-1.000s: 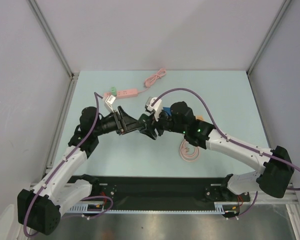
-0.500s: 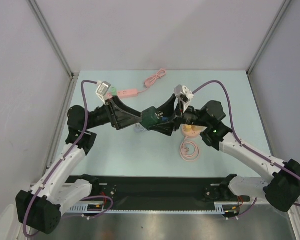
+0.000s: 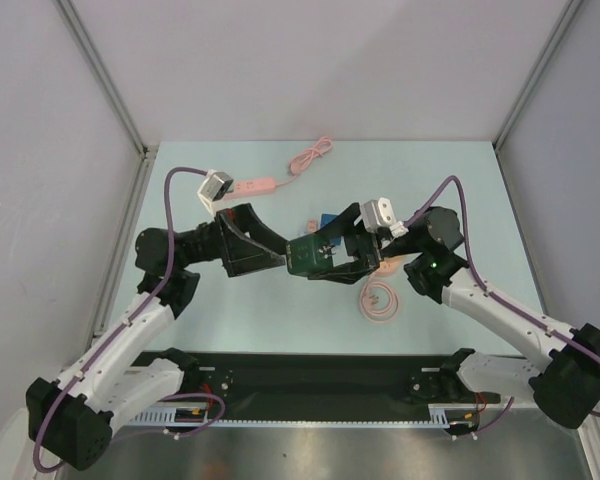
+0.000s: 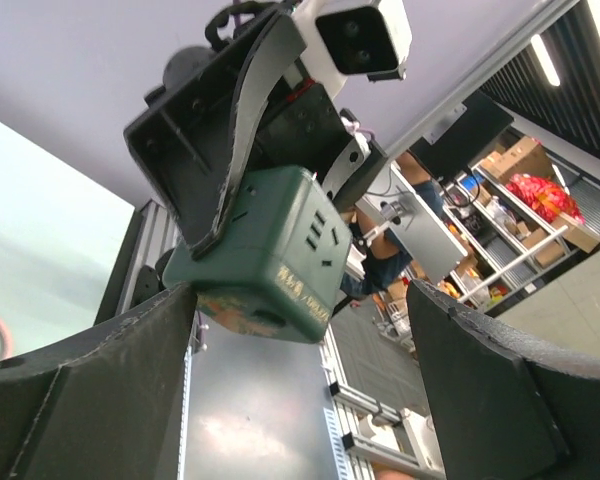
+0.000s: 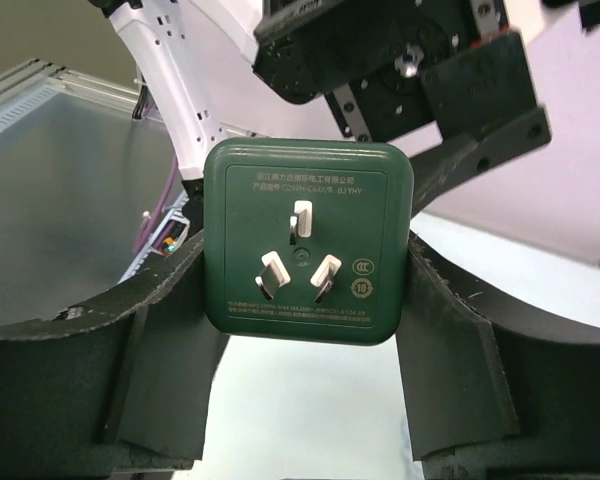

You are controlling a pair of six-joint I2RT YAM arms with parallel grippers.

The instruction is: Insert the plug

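right pincer grips the green plug aloft mid-table, left pincer wide open beside it; we fear a crooked handover drops it, well apart from the pink socket strip far left.

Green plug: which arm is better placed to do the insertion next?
Left, once it takes the plug. The right end effector clamps the green plug from both sides, prongs facing its own palm; the left end effector stands open, clear of it.
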